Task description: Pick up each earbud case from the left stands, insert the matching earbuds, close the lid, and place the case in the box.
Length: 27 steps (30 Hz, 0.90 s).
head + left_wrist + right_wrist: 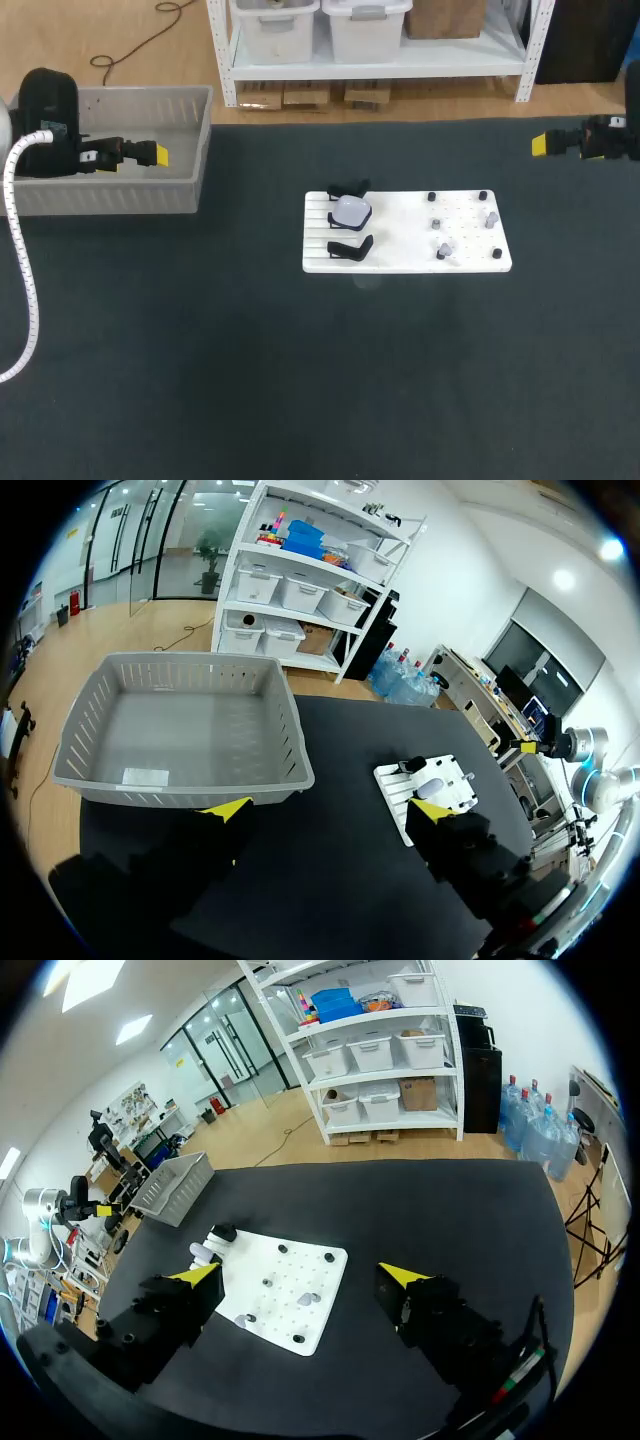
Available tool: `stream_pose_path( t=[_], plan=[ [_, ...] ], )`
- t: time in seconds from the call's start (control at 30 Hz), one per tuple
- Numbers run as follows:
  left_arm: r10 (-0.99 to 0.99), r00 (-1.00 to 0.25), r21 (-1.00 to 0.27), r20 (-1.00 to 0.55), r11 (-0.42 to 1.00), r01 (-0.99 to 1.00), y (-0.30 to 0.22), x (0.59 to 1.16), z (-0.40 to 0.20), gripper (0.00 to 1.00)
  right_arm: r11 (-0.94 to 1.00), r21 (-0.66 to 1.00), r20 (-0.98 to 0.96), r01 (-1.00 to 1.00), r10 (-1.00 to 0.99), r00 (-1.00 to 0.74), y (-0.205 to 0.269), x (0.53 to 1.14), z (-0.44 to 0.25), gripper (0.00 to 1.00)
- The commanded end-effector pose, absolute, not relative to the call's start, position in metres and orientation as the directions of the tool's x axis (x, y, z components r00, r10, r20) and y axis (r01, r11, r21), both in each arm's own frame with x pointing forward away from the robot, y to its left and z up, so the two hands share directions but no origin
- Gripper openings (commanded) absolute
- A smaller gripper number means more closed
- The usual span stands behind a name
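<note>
Dark mat table [200,380], white board [400,258] mid-table with an earbud case [351,210] on it, grey box [110,190] at left; left gripper [328,810] and right gripper [300,1273] both spread wide, gripping nothing.

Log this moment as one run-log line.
left gripper open, near box | right gripper open, off board | earbud case on board, not yet picked
</note>
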<state>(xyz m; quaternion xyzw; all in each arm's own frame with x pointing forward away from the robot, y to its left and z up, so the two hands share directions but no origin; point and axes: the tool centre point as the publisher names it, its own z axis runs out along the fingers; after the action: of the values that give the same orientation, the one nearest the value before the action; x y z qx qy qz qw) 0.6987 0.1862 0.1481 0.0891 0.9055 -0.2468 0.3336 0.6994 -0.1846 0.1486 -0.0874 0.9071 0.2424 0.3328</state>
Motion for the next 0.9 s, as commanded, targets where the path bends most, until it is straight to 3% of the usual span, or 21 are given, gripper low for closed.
stream_pose_path(
  t=[0.03, 0.6, 0.9],
  plan=[
    [-0.001, -0.765, -0.384, -0.644, 0.866, 0.321, 0.185, 0.699, 0.15, 1.0, 0.868, 0.38, -0.646, -0.319, 0.002, -0.764, -0.185, 0.699, 0.149, 1.0],
    [-0.001, -0.765, -0.384, -0.644, 0.866, 0.321, 0.185, 0.699, 0.15, 1.0, 0.868, 0.38, -0.646, -0.319, 0.002, -0.764, -0.185, 0.699, 0.149, 1.0],
    [0.055, -0.638, -0.398, -0.768, 0.74, 0.543, 0.172, 0.688, 0.163, 1.0, 0.868, 0.38, -0.646, -0.319, 0.002, -0.764, -0.185, 0.699, 0.149, 1.0]
  ],
)
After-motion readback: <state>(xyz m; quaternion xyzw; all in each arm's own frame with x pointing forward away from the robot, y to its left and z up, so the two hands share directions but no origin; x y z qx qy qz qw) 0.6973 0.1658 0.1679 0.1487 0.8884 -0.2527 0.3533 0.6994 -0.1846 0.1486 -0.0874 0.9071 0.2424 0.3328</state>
